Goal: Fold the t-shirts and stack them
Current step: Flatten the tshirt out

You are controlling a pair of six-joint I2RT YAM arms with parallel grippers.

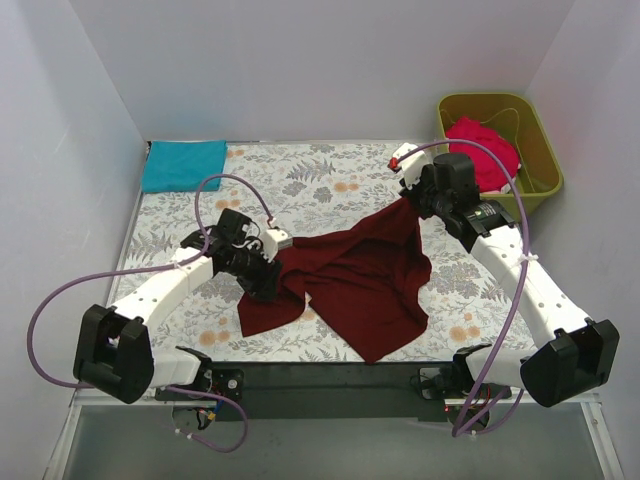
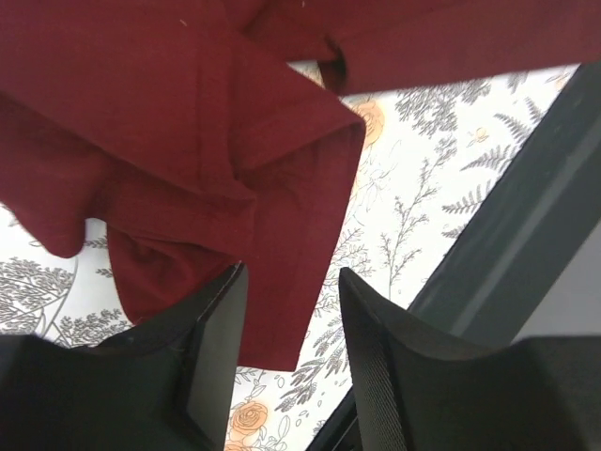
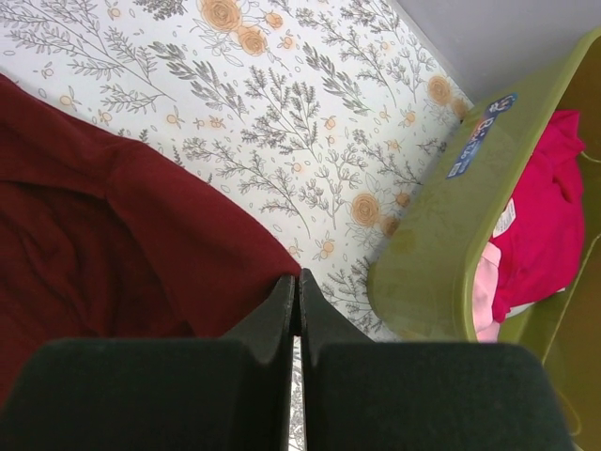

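— Where's the maroon t-shirt [image 1: 365, 280]?

— Mid-frame from above, stretched from upper right, where the right gripper [image 3: 298, 282] clamps a corner, down to lower left. There the left gripper [image 2: 291, 274] hangs just over its edge, jaws apart, gripping nothing.

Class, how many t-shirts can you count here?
3: a maroon t-shirt mid-table, a teal t-shirt folded far-left, a red-pink t-shirt in the tub. Others may hide beneath it.

pink t-shirt [image 1: 485, 150]: partly hidden in tub [image 1: 543, 150] | maroon t-shirt [image 2: 169, 122]: cropped, left wrist view
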